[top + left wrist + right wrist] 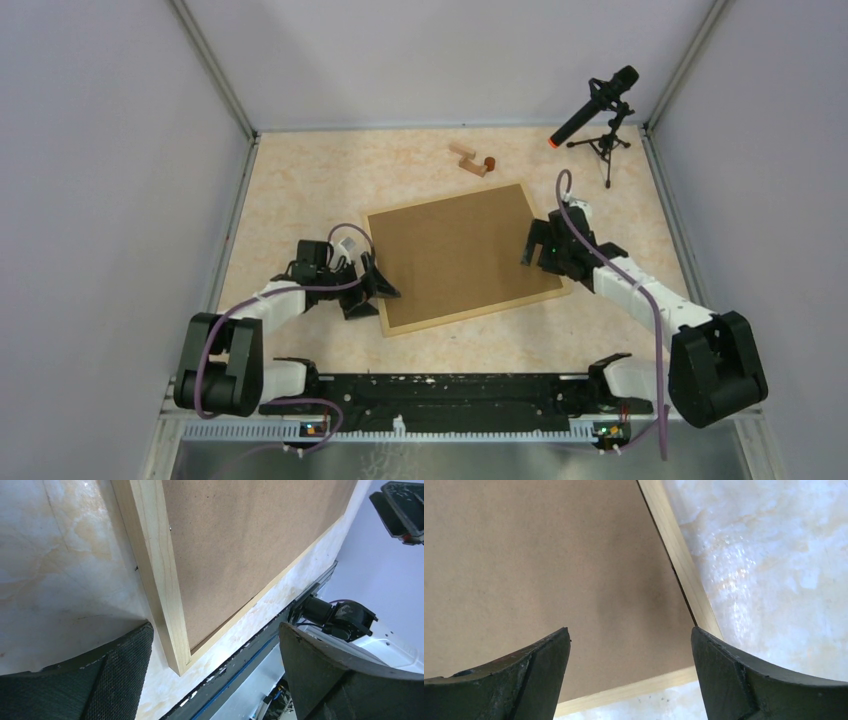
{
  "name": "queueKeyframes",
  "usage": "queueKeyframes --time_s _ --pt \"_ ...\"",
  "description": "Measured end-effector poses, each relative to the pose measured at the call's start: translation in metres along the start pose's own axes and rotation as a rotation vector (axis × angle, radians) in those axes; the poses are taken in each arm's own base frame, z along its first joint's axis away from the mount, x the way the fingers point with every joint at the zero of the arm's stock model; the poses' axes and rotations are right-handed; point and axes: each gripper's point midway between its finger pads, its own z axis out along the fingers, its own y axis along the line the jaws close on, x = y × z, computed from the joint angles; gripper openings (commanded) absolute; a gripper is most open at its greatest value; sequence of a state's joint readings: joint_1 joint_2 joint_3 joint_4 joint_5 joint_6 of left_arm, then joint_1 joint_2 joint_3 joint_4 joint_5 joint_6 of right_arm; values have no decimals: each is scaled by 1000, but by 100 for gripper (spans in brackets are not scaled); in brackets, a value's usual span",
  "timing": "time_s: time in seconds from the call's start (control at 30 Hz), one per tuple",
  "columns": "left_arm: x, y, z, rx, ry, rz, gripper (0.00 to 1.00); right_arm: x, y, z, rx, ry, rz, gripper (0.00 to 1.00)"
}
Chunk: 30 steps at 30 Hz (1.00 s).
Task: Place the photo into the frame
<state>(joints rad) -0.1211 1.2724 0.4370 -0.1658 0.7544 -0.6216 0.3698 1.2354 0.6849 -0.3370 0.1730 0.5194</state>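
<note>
While both sets of fingers stand wide and empty, the left gripper (214, 642) straddles the near-left corner of the frame (458, 252) and the right gripper (630, 639) hovers over its near-right corner. The frame lies back-up on the table (300, 190). No photo shows. This looks like the closing stage, and the next move calls for gripping the frame by its edges.

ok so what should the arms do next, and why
Probably close the left gripper and right gripper on the frame rails: both are open over opposite edges, and it lies back-up with brown board showing, no photo visible.
</note>
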Motion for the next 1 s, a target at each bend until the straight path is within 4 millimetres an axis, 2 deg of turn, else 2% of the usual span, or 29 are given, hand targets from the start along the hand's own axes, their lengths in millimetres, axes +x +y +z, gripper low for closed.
queueKeyframes --time_s 0.17,0.37,0.43,0.53,0.67,0.83,0.9,1.0 --pt "-5 3 -2 -51 -20 6 99 -6 -11 -14 29 -11 144 90" --pt "-8 4 0 -71 -34 9 99 -11 -57 -29 71 -87 424 92" --pt "-4 -1 6 -68 -7 21 99 -10 -64 -27 73 -104 454 91" --pt "3 -8 13 -76 16 47 99 -12 -70 -11 76 -96 458 91" --pt "30 -21 27 -86 83 99 99 -9 -66 30 53 6 374 90" --pt "60 -32 38 -99 144 124 99 -46 -44 66 -65 -7 251 89" --pt "82 -38 42 -103 198 149 99 -56 -36 72 -111 -34 214 90" --pt "132 -47 48 -115 353 204 99 -62 -27 76 -154 -52 167 92"
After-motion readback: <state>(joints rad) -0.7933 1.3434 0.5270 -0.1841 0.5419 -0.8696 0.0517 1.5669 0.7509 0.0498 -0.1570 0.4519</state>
